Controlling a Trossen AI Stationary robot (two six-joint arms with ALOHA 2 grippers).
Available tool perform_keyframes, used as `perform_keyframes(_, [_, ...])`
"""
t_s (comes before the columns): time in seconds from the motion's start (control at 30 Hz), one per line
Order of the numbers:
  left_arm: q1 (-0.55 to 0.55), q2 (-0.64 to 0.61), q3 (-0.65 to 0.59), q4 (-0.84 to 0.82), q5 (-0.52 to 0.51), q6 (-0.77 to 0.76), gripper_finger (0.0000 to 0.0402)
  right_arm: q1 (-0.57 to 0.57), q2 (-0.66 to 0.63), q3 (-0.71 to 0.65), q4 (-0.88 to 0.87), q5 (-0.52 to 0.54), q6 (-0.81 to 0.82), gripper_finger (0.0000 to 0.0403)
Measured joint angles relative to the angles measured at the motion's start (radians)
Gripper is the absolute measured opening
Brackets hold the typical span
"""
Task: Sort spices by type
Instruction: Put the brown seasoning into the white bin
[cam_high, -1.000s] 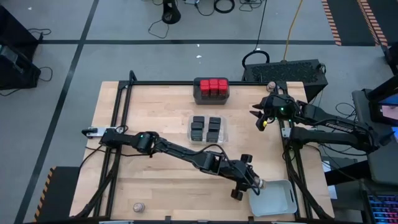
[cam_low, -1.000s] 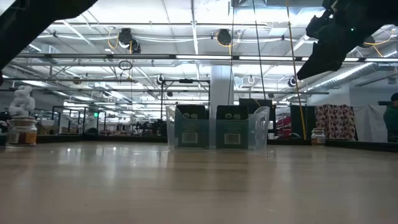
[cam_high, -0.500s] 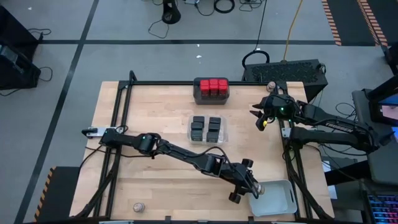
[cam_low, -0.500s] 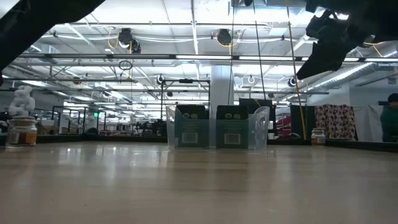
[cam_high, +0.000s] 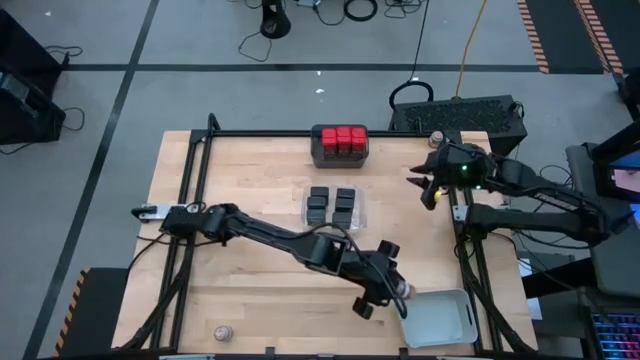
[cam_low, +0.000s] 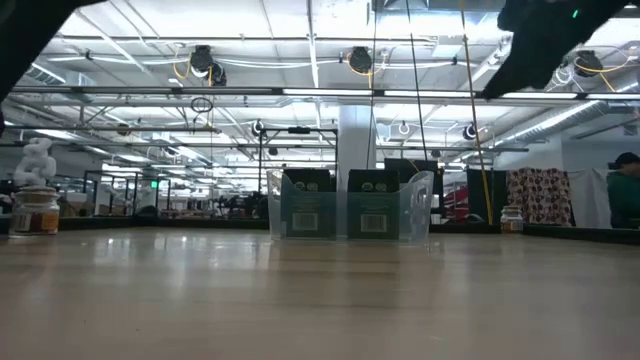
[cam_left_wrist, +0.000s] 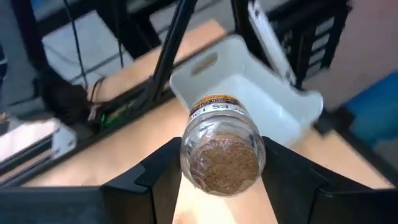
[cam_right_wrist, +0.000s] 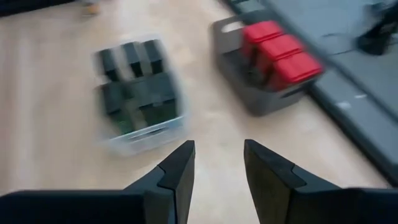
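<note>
Left wrist view | left pincer (cam_left_wrist: 221, 180) grips round jar (cam_left_wrist: 222, 146) | right pincer (cam_right_wrist: 216, 168) apparently parted, empty

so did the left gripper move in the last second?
Yes. In the high view the left gripper, shut on a round jar, slid away from the pale grey tray, toward the table's left.

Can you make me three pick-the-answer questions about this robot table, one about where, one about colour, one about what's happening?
1. Where is the pale tray?
A. near right corner
B. far left corner
C. table's middle

2. What colour are the spice tops in the dark grey tray?
A. blue
B. red
C. green

3. What is the left gripper doing?
A. holding nothing
B. gripping a black box
C. gripping a round clear jar

Answers: 1 A, the high view shows it there. 2 B, they show red from above. 3 C, the left wrist view shows the jar between its fingers.
</note>
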Motion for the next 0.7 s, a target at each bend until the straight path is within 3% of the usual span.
perform_keyframes(0.17, [-0.001, -0.060, -0.001, -0.153, -0.063, 0.011, 0.0196, 0.037, 0.002, 0.105, -0.186, -0.185, 0.048, 0.0121])
perform_keyframes(0.3, [0.003, -0.086, -0.002, -0.269, -0.127, 0.032, 0.0196, 0.089, 0.002, 0.104, -0.211, -0.329, 0.091, 0.0121])
perform_keyframes(0.5, [0.014, -0.149, 0.000, -0.400, -0.156, 0.027, 0.0196, 0.199, 0.011, 0.072, -0.171, -0.340, 0.130, 0.0138])
perform_keyframes(0.7, [0.034, -0.166, -0.002, -0.538, -0.153, -0.045, 0.0196, 0.312, 0.037, 0.025, 0.071, -0.340, 0.132, 0.0198])
